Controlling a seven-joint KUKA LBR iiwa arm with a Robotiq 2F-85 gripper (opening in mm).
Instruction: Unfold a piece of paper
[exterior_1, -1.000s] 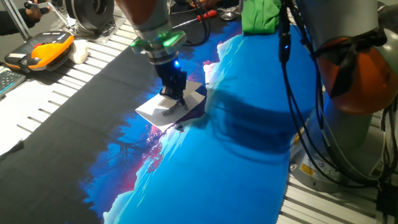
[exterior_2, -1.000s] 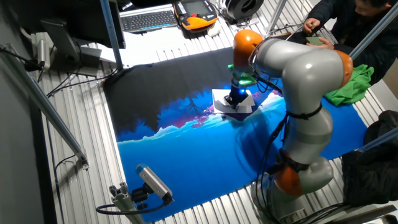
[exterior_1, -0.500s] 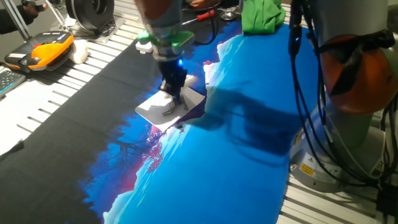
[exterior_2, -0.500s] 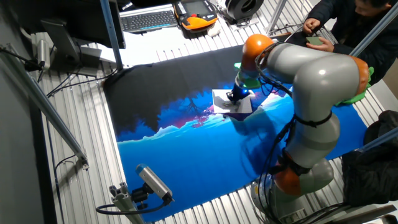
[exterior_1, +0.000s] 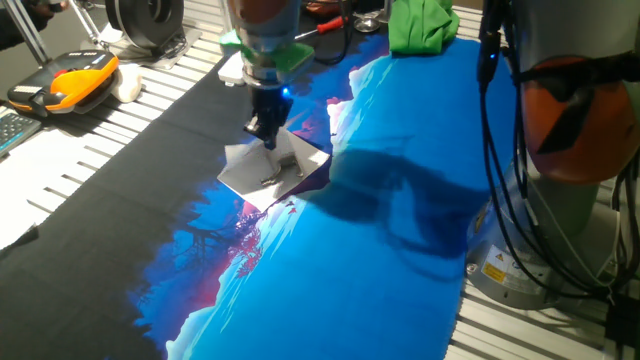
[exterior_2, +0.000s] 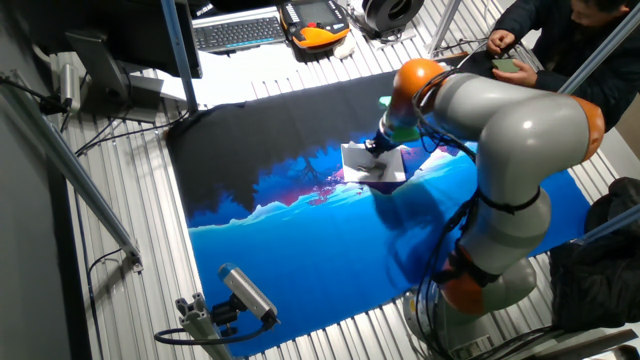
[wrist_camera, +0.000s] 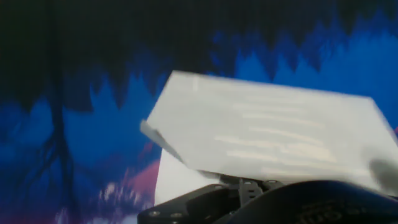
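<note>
The piece of paper (exterior_1: 278, 172) is a small white creased sheet lying where the mat turns from black to blue, also seen in the other fixed view (exterior_2: 378, 166). My gripper (exterior_1: 266, 137) stands at the paper's far edge (exterior_2: 373, 148), its fingers pinched together on the upper flap, which is raised off the lower layer. In the hand view the lifted flap (wrist_camera: 267, 137) fills the middle, tilted up, with the lower layer showing white beneath it. The fingertips themselves are hidden there behind the hand's black body.
A blue and black printed mat (exterior_1: 380, 250) covers the table. A green cloth (exterior_1: 420, 25) lies at the far edge, and an orange and black device (exterior_1: 70, 80) at the left. A keyboard (exterior_2: 238, 33), a person (exterior_2: 560, 30) and a camera mount (exterior_2: 245, 295) border the table.
My gripper has moved up and toward the paper's far edge. The upper flap has come up with it and the fold has opened wider.
</note>
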